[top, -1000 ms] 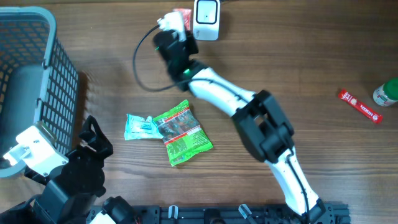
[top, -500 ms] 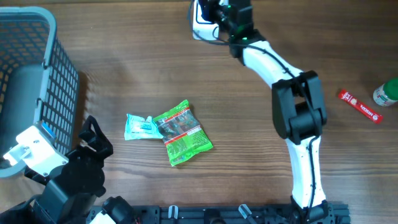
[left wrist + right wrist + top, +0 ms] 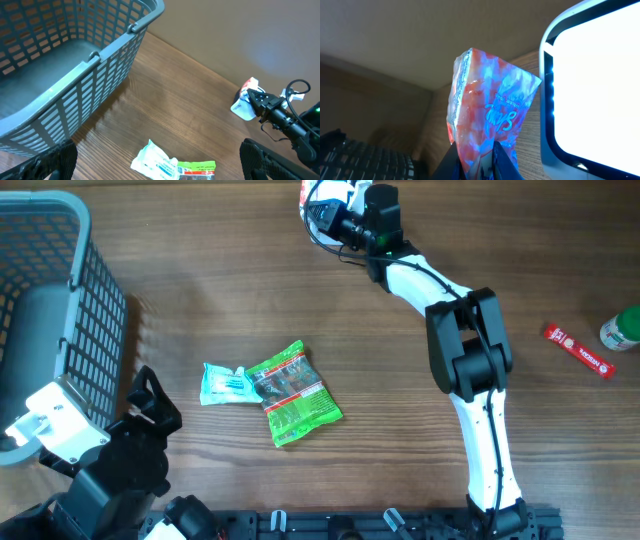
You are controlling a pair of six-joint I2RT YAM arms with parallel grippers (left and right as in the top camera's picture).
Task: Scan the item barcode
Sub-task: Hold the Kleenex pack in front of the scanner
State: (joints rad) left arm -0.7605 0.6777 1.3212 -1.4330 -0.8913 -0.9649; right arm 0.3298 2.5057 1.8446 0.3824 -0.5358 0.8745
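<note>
1. A grey plastic basket stands at the far left of the wooden table; nothing shows inside it.
2. The left gripper hangs at the near left, just right of the basket, its two black fingers spread wide apart and touching nothing.
3. A light blue packet lies flat near the middle of the table, its right end touching a green packet that lies at a slant beside it.
4. At the far edge, right of centre, the right gripper is clamped on the lower end of a red-and-white packet, which stands up between its fingers.
5. In the right wrist view the glowing white scanner sits immediately right of the held packet; whether the two touch cannot be told.
6. A red sachet lies at the far right, well apart from the arm.
7. A green-capped bottle sits at the right edge, just beyond the sachet.
</note>
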